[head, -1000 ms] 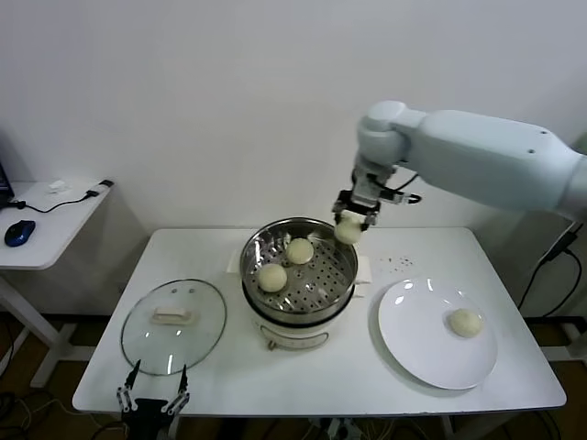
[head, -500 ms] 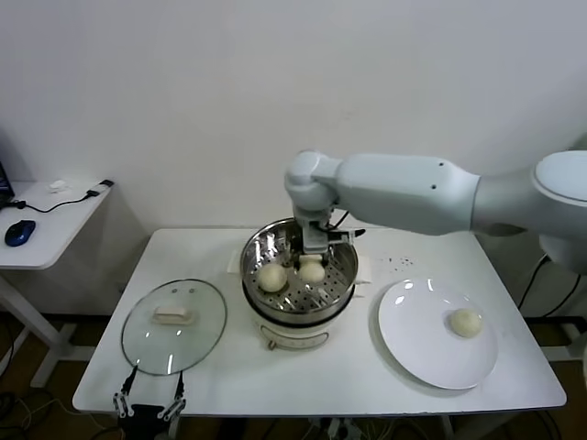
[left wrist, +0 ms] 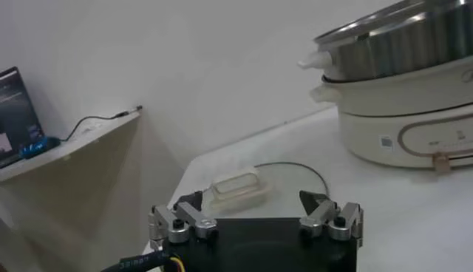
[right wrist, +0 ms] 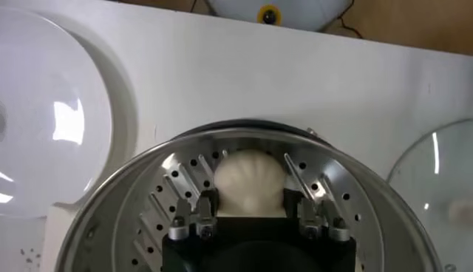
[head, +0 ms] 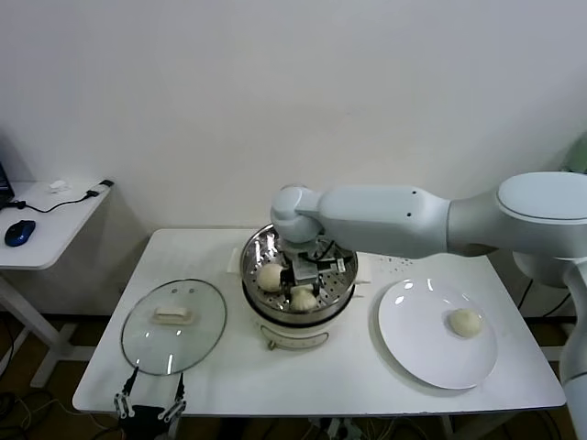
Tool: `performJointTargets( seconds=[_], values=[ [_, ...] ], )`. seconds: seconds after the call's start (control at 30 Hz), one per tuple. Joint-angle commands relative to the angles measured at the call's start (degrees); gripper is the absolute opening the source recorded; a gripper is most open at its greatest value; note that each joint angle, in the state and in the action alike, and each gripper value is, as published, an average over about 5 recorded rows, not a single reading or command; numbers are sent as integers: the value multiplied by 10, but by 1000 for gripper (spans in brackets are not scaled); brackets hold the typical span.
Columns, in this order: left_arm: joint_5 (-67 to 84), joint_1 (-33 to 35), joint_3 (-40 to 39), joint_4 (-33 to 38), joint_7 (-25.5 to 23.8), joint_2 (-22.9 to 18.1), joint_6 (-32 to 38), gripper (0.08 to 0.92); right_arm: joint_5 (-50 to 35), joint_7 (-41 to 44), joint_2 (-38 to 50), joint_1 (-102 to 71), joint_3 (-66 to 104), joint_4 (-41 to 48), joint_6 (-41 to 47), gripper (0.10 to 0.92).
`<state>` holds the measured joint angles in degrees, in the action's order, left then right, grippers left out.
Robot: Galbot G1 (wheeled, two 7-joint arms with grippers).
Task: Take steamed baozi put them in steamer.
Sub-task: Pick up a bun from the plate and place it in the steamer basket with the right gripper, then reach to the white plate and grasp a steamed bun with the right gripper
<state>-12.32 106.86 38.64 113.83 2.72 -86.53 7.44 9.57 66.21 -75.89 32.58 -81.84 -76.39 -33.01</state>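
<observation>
Now baozi (right wrist: 249, 181) between right pincer (right wrist: 250, 211) fingers, inside steamer (right wrist: 133, 194).

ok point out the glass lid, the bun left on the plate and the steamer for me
glass lid (head: 173, 326): head view, bare glass beside its cream handle
bun on the plate (head: 465, 322): head view, top of its dome
steamer (head: 293, 334): head view, front wall of its cream base

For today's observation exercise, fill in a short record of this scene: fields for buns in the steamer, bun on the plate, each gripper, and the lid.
Buns visible in steamer: two; one lying free, one between the right gripper's fingers
Bun on plate: one
Right gripper: down inside the steamer, fingers either side of a bun
Left gripper: open, parked at the table's near edge
Glass lid: flat on the table, beside the steamer
</observation>
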Motion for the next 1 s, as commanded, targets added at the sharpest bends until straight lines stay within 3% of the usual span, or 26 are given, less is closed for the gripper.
performJointTargets(
  seconds=[0.03, 0.2, 0.43, 0.6, 0.8, 1.0],
  values=[
    [-2, -1, -1, -1, 0, -1, 0, 823, -2, -1, -7, -11, -1, 5, -5, 668],
    [-2, -2, -2, -1, 0, 0, -1, 823, 0, 2, -1, -3, 17, 13, -10, 795],
    [-6, -5, -6, 0, -1, 5, -2, 823, -59, -18, 31, 50, 38, 62, 21, 822],
    [-8, -3, -6, 1, 0, 6, 1, 823, -232, -138, 96, 156, -80, 91, 183, 823],
    [-10, 2, -10, 5, 0, 5, 6, 823, -386, -73, 216, 185, -112, 91, 407, 823],
    [-11, 4, -11, 10, 0, 4, 6, 823, -427, -46, 323, 156, -133, 69, 477, 823]
  ],
)
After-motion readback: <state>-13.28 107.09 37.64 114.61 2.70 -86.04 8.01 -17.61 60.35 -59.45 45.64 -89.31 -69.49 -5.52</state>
